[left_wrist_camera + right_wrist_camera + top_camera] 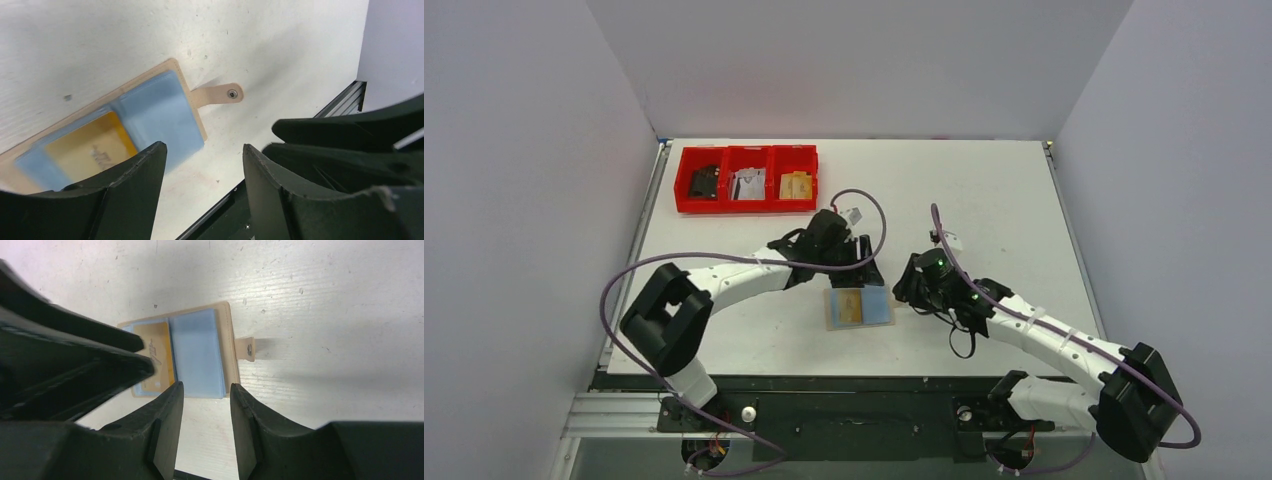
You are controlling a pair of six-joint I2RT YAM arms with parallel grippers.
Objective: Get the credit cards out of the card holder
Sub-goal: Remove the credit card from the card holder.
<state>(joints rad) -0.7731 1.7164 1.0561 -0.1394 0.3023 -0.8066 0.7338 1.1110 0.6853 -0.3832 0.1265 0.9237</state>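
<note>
A red plastic three-compartment tray (744,206) is sitting on the white tabletop (994,200), well beyond the card holder and off to its left. It is carrying a dark item in its left bay, something pale in the middle bay and yellowish blocks in the right bay. The left fingers (866,268) are hovering just past the card holder's far edge. They are standing apart, with a corner of the card holder and bare tabletop showing in the gap between them.

The small flat tan rectangular card holder (860,307) (148,76) (231,357) is lying opened flat on the tabletop, between the two sets of fingers. Thin pale blue-grey rectangular plastic sleeves (877,305) (161,114) (197,352) are covering most of its inner face. A golden-yellow card with dark script (849,306) (92,144) (156,357) is lying on the card holder's left half. A short tan strap with a round metal snap (221,94) (246,349) is sticking out from the card holder's edge on the blue side and is standing up off the tabletop.

The right fingers (906,288) are waiting just to the right of the card holder and clear of it. They are also standing apart and are gripping nothing
</note>
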